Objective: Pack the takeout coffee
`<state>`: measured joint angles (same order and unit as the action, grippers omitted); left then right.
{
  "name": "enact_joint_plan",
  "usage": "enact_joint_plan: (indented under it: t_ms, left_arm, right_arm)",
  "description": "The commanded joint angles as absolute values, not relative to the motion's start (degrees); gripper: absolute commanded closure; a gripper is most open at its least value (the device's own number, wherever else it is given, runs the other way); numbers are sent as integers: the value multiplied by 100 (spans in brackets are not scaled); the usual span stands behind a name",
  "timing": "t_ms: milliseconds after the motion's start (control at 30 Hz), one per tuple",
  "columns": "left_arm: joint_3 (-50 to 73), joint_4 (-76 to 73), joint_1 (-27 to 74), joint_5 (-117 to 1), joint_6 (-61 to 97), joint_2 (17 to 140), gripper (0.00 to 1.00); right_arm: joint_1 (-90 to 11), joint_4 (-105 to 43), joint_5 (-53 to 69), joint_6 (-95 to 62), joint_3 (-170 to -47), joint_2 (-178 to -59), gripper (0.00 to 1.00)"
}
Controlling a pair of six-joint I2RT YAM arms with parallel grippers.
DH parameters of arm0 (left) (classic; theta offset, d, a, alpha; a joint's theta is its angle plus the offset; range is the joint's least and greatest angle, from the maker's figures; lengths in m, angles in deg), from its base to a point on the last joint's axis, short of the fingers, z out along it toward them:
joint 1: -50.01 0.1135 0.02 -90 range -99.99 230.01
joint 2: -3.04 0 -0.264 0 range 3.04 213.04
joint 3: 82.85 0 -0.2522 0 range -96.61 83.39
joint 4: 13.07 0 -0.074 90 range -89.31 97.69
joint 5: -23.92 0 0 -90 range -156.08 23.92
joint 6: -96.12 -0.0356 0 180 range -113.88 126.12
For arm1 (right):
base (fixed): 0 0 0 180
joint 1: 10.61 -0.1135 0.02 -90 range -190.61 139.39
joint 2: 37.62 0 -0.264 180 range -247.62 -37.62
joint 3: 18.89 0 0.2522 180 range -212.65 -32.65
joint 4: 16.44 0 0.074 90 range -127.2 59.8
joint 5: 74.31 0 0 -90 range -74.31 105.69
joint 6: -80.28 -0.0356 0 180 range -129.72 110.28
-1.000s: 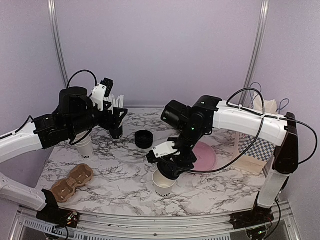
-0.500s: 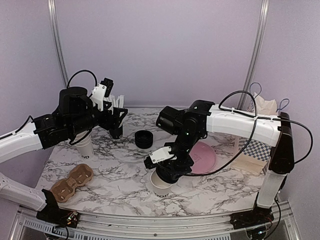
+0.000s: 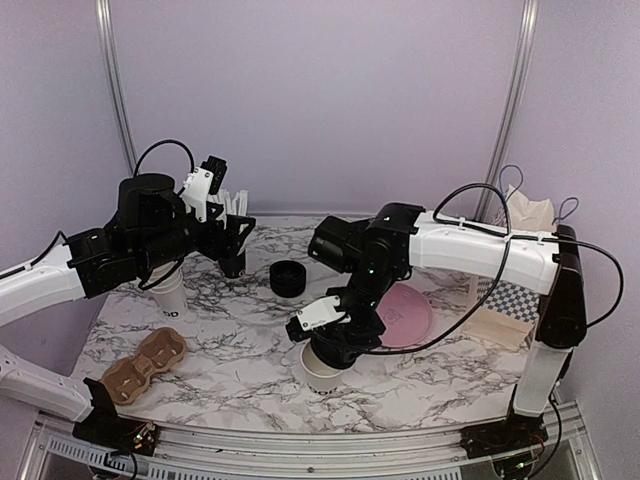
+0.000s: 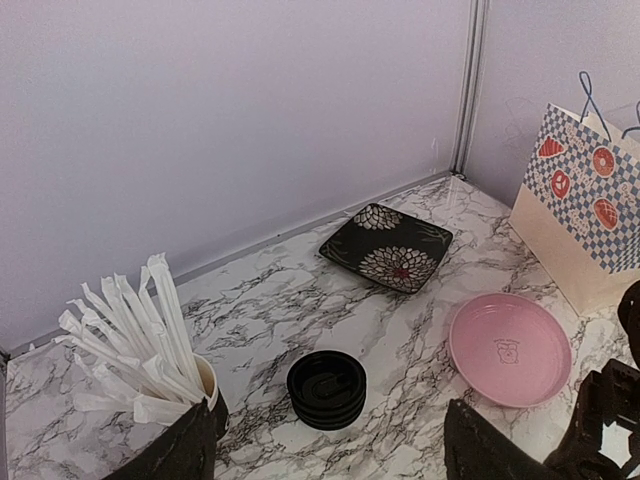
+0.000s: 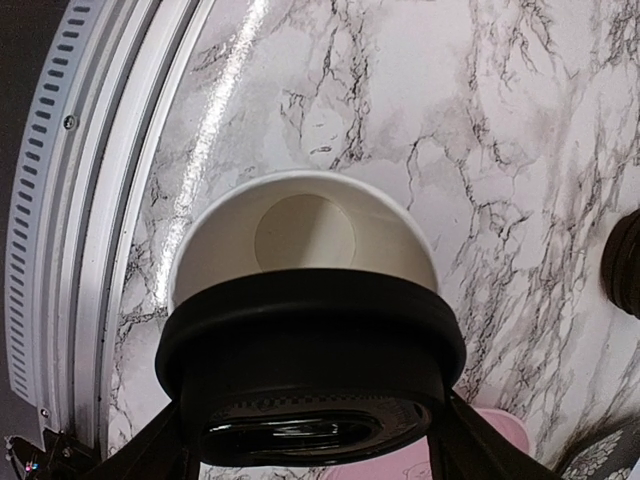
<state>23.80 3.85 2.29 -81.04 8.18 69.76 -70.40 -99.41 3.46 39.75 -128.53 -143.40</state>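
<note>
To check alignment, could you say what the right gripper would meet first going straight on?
Likely the white cup, sitting just under the black lid the right gripper holds; depth unclear.

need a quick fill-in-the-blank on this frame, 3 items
1. The right gripper holds a black lid just above the white cup, which is ____ inside.
2. In the left wrist view, the straws stand to the ____ of the black lid stack.
3. The round plate near the paper bag is ____.
Missing words: empty; left; pink.
</note>
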Motion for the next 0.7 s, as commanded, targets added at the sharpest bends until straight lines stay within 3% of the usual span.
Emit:
enact_joint_plan:
  t_ms: [0,667]
  left_arm:
    - [2336,350,249,-8040,734,6992,21]
    - [2328,368,252,-8006,709,7046,21]
  right_arm:
    - [-7095,-9894,470,3897,-13169,-14305,26]
    - [-7285,-9937,793,3897,-13299,-14497,26]
